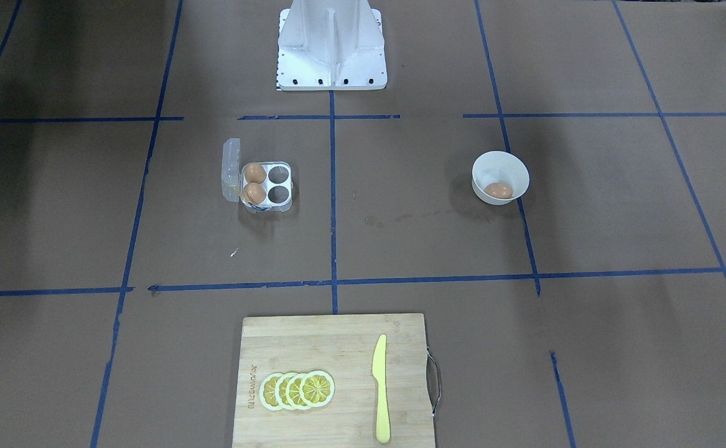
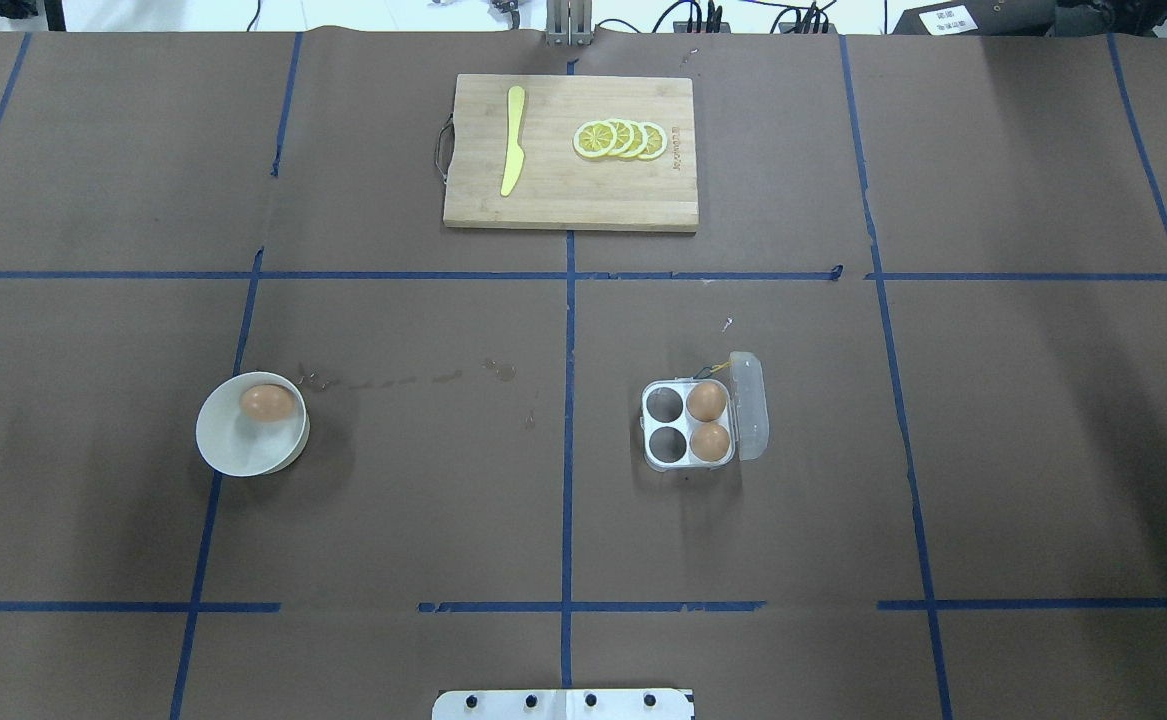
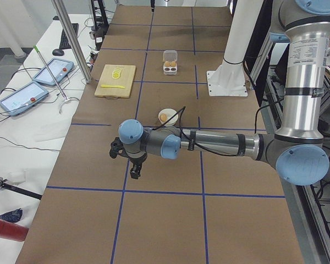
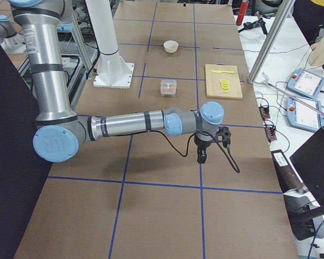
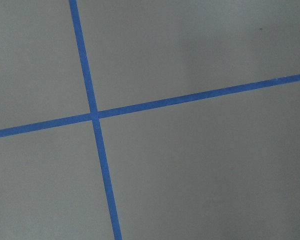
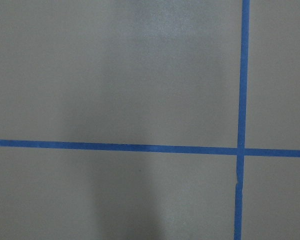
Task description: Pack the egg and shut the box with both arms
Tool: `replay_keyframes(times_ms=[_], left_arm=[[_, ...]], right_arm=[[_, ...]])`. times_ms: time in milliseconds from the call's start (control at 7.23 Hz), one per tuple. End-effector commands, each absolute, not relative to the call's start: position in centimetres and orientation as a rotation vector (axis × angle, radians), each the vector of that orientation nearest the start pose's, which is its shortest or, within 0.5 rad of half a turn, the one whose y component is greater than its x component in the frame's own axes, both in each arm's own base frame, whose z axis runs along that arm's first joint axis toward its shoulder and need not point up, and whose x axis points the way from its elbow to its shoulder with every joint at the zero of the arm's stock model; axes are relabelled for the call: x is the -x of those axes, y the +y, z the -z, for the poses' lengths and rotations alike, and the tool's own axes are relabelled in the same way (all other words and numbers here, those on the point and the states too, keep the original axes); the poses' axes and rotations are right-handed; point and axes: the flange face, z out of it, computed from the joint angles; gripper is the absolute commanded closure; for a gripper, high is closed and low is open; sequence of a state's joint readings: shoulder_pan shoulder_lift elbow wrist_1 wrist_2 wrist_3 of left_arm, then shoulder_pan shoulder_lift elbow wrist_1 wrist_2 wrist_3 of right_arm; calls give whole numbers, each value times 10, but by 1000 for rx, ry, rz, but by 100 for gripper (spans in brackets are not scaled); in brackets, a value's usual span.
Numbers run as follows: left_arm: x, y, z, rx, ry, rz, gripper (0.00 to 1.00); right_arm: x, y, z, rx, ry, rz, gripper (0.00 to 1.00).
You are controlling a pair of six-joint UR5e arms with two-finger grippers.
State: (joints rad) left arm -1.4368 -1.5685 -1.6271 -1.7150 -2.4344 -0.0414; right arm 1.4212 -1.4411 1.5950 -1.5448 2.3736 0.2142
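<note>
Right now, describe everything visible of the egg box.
The box is a small square carton of clear plastic with four round cells. Two orange-brown eggs fill the pair beside the hinge; the other two are empty. Its transparent lid stands open on the robot's right side. It sits flat on the brown table, just to the robot's right of the centre tape line, and no end effector touches it.

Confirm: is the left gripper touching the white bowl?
Apart. Exterior left view shows the left gripper hanging well short of the white bowl, a plain gap between them.
</note>
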Motion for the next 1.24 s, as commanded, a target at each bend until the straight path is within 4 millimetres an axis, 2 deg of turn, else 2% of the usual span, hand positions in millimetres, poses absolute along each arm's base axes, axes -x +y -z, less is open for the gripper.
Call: replay_keyframes(times_ms=[0,277,415,691,830,968,1106], left_arm=[[-10,-505,-606,-120,875,-179,0],[-12,-509,-594,-138,877,-186,0],[-10,-507,-572,-181,882,-202,0],[-8,-504,-569,-215,883,-216,0],[-8,-493,-581,-228,895,-220,0],[-19,-500,-575,-292,892,-270,0],[-20,-500,-569,-332,903,-283,0]], right_arm=[[21,-556,-575,-21,-817,9,0],[21,-556,-574,-22,-817,10,0],[22,-556,-573,-23,-819,13,0],[24,-556,-573,-21,-821,14,0],[25,-556,-574,-18,-820,16,0],[25,-555,-574,-19,-820,19,0],[27,-555,-576,-12,-821,17,0]])
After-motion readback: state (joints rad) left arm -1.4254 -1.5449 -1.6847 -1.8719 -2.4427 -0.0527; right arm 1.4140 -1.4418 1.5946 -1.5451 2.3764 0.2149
